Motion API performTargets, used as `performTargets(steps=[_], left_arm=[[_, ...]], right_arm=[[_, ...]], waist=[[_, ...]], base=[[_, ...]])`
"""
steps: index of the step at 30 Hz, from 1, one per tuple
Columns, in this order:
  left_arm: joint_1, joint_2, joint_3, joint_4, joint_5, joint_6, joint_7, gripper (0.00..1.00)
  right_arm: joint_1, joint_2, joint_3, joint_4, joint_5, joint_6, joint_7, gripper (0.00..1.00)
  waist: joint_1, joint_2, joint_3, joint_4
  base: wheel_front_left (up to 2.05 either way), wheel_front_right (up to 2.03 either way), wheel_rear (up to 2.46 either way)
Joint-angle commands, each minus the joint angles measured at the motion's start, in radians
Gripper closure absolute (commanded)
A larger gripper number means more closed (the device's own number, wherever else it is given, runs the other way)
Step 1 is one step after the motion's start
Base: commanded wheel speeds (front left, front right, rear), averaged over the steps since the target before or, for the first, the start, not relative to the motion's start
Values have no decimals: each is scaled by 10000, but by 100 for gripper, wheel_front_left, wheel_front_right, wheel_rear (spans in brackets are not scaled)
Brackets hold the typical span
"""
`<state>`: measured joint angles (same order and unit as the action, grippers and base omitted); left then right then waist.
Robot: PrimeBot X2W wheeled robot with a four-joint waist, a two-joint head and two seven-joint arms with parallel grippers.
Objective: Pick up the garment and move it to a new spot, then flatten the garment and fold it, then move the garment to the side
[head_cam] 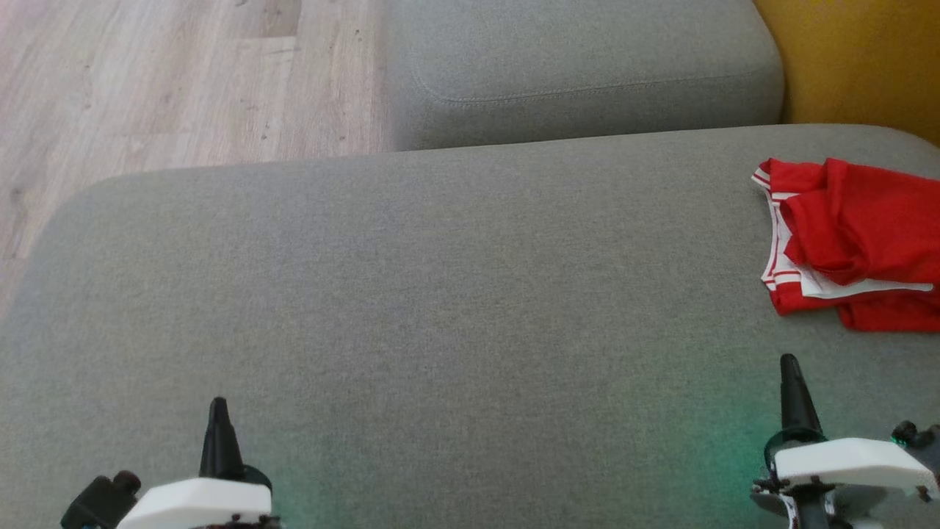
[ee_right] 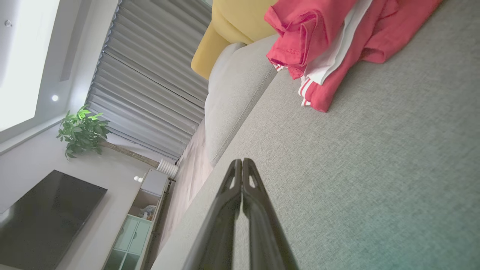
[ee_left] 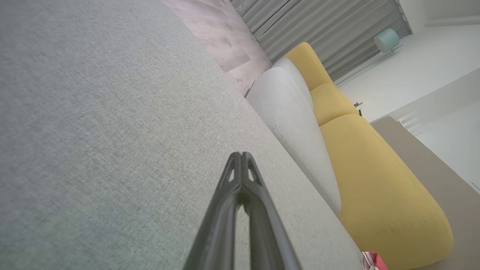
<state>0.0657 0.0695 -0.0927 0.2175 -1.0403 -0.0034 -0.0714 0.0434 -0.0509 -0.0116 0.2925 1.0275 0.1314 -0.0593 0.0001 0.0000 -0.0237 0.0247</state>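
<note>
The garment (head_cam: 859, 235) is red with white stripes and trim, and it lies folded and rumpled at the far right of the grey cushion (head_cam: 411, 294). In the right wrist view the garment (ee_right: 330, 41) sits at the top, well beyond the fingertips. A red corner of the garment (ee_left: 373, 261) peeks in at the bottom right of the left wrist view. My left gripper (head_cam: 217, 405) is shut and empty near the front left of the cushion. My right gripper (head_cam: 789, 361) is shut and empty near the front right, a short way in front of the garment.
A second grey cushion (head_cam: 580, 66) stands behind the main one. Yellow upholstery (head_cam: 859, 51) rises at the back right. Wooden floor (head_cam: 161, 81) lies beyond the cushion's far left edge. A curtain (ee_right: 150, 75), a plant (ee_right: 82, 131) and a dark screen (ee_right: 45, 213) stand farther off.
</note>
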Motion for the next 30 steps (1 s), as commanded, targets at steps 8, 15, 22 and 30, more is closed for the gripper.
performTargets(steps=[8, 15, 22, 30], left_arm=[[-711, 143, 499, -197, -1025, -275, 241, 100], [-875, 142, 683, -122, -1858, -440, 446, 100], [-1038, 138, 869, -48, -2688, -605, 654, 100], [-1225, 132, 1085, 38, -3630, -793, 893, 100]], right_arm=[[-749, -192, -58, -399, 1038, -5, 277, 100], [-871, -192, -172, -414, 1864, -5, 481, 100], [-993, -190, -289, -430, 2689, -6, 686, 100], [-1133, -186, -424, -447, 3626, -6, 921, 100]], waist=[[-1, 0, 40, -37], [-1, 0, 78, -72], [-1, 0, 116, -106], [-1, 0, 159, -146]], base=[[0, 0, 0], [0, 0, 0], [0, 0, 0], [0, 0, 0]])
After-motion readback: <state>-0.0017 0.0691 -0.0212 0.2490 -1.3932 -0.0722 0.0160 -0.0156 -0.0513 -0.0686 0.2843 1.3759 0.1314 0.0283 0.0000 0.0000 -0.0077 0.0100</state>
